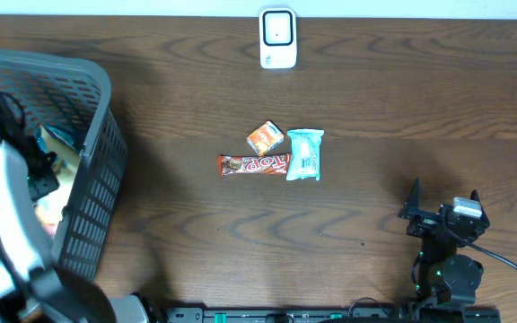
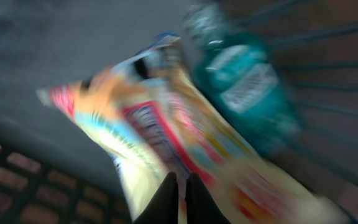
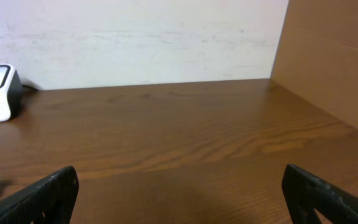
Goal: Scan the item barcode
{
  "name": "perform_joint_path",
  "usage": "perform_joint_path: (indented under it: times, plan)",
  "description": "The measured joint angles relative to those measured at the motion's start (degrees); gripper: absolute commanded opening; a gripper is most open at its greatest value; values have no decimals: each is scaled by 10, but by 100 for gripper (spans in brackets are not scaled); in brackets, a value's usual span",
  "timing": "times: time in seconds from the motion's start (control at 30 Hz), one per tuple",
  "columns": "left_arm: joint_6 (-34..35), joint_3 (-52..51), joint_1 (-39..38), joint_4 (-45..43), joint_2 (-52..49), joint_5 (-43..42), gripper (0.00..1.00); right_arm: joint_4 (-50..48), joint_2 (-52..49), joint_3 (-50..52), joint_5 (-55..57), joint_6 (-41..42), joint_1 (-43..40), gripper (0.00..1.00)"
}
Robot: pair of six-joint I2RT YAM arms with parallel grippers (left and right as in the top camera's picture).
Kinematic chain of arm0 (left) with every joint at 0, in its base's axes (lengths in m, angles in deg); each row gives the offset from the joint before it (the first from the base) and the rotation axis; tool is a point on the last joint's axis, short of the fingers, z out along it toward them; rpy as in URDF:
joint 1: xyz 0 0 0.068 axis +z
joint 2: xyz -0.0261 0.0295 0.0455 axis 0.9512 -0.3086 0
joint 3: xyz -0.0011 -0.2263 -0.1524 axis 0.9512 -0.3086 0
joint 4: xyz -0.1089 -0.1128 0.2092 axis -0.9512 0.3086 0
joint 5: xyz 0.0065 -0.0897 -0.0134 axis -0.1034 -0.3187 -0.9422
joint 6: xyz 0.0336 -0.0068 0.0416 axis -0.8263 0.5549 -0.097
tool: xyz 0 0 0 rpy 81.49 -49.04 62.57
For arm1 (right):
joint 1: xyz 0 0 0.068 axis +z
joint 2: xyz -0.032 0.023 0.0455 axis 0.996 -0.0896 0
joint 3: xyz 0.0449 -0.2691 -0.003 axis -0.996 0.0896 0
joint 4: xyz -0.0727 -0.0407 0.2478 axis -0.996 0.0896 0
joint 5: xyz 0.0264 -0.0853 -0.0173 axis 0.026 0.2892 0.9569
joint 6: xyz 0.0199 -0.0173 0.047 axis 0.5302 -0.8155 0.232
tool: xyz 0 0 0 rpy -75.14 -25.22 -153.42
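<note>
From overhead, evenly and softly lit, mostly sharp, but the left arm smeared by motion blur; mild sheen on the dark brown wooden surface (image 1: 375, 81), a soft shadow cast rightward beside the grey plastic mesh basket (image 1: 97, 179). From the left wrist, dim and badly smeared by motion blur: a colourful crinkled snack packet (image 2: 160, 137) and a teal-labelled package (image 2: 247, 87) streaked, print unreadable, dark toward the edges. From the right wrist, bright and clear, with broad pale glare on the wood grain; black fingers (image 3: 48, 196) of the right hand (image 3: 180, 171) out of focus in the bottom corners.
</note>
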Motion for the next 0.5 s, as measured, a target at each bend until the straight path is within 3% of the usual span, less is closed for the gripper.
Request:
perform_joint_path:
  times: [0.13,0.17,0.2,0.23,0.33,0.5]
  plan:
    - [-1,1,0,-3,101,16,8,0,0,0,0,0,0,99]
    - [-2,1,0,-1,118,24,17,0,0,0,0,0,0,99]
    - [-2,1,0,3,130,31,45,0,0,0,0,0,0,99]
    - [-8,1,0,9,141,40,64,0,0,0,0,0,0,99]
    - [-6,1,0,24,148,54,94,0,0,0,0,0,0,99]
    - [-1,1,0,31,111,57,99,0,0,0,0,0,0,99]
